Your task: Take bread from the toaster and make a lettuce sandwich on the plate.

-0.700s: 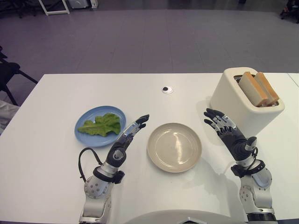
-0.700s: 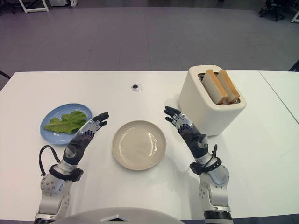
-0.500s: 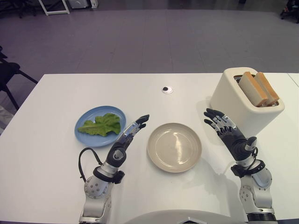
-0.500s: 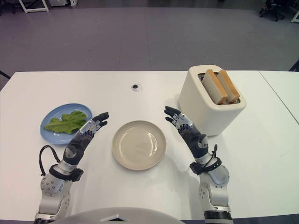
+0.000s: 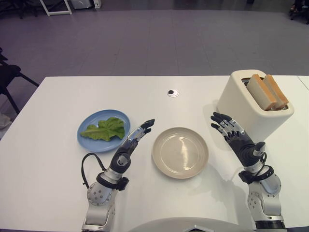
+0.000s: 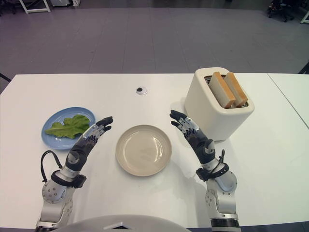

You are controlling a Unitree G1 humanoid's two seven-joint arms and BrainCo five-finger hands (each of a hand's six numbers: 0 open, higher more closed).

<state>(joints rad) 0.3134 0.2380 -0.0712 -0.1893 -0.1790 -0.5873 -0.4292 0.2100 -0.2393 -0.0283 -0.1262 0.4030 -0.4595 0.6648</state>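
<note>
Grey floor (image 5: 145, 43) stretches beyond the far edge of the white tabletop (image 5: 53, 159). White frame legs (image 5: 55, 7) stand far back on the left. A dark chair (image 5: 9, 72) sits off the tabletop's left edge.

White surface (image 6: 270, 159) carries beige plate (image 6: 144, 150) at centre.
Left hand (image 6: 87, 142): just left of beige plate, above surface, fingers straight and spread, holding nothing.
Right hand (image 6: 193, 135): just right of beige plate, fingers spread, holding nothing.
Toaster (image 6: 212, 113): right of and beyond beige plate, two bread slices (image 6: 228, 90) standing in slots.
Blue plate (image 6: 52, 139): well left of beige plate, lettuce leaf (image 6: 67, 126) lying on it.
Small round black-and-white disc (image 6: 141, 90): beyond beige plate.
</note>
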